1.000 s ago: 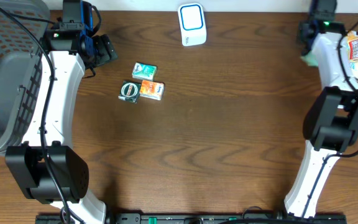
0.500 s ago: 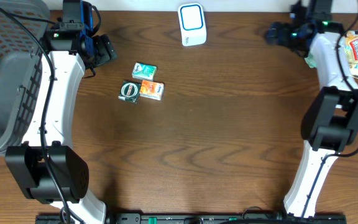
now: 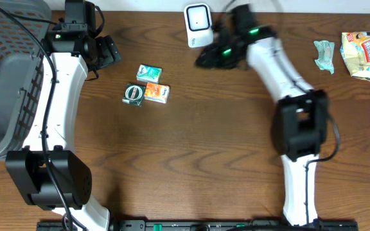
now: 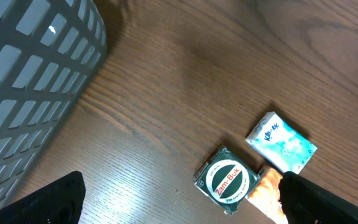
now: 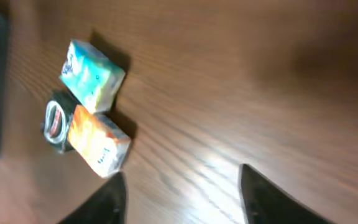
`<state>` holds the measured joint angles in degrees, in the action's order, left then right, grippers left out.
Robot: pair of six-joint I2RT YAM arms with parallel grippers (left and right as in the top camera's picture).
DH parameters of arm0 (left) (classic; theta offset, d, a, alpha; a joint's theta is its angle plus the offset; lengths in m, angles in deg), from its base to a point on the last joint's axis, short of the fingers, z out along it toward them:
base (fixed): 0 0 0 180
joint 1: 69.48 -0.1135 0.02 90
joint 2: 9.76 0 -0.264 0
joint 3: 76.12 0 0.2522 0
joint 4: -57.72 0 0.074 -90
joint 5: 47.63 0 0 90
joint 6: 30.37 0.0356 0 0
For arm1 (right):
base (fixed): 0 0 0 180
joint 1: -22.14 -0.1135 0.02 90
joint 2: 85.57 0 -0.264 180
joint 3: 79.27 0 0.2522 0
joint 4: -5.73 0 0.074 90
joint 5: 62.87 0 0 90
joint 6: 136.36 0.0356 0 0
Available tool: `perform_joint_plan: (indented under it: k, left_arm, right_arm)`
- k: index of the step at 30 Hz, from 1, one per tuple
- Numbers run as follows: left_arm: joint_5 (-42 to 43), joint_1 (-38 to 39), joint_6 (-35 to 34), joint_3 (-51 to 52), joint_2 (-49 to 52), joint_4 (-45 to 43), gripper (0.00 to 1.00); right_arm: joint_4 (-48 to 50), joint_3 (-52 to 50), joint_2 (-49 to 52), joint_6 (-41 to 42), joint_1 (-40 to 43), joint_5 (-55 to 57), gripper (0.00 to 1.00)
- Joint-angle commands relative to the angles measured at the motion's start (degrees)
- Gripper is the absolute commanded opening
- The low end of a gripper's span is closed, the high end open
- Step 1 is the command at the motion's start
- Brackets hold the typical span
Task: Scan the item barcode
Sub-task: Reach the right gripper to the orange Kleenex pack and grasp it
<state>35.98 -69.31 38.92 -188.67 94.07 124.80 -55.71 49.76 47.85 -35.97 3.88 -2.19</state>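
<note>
Right pincer apart, empty, near white scanner at bench back edge. Left pincer wide apart, empty, near Zam-Buk box, teal packet, orange packet toward back-left corner. Snack bag at back-right corner.

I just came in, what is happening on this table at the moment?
Two robot arms are set to scan item barcodes. Nothing is picked up yet. The right gripper, open and empty, is beside the white scanner, facing a teal box, an orange box and a square box with a round logo. The left gripper hangs open near the same three items.
</note>
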Motion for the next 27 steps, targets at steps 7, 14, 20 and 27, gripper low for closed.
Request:
perform_joint_plan:
  k: [7,14,20,27]
  left_arm:
    - [-0.7,0.02,0.33,-0.33,0.33,0.02,0.98]
    - [-0.7,0.02,0.33,-0.33,0.33,0.02,0.98]
    - [-0.7,0.0,0.33,-0.33,0.33,0.0,0.98]
    - [-0.7,0.0,0.33,-0.33,0.35,0.02,0.98]
  right_arm:
    - [10.51,-6.05,-1.09,12.37,-12.9,11.87,0.47]
    - [18.69,-11.89,-1.07,20.0,-18.75,21.53,0.61]
    - [18.49,-13.81,-1.07,20.0,-20.94,29.88,0.53]
    - [9.25,-13.68,-1.95,20.0,-18.95,39.06,0.44]
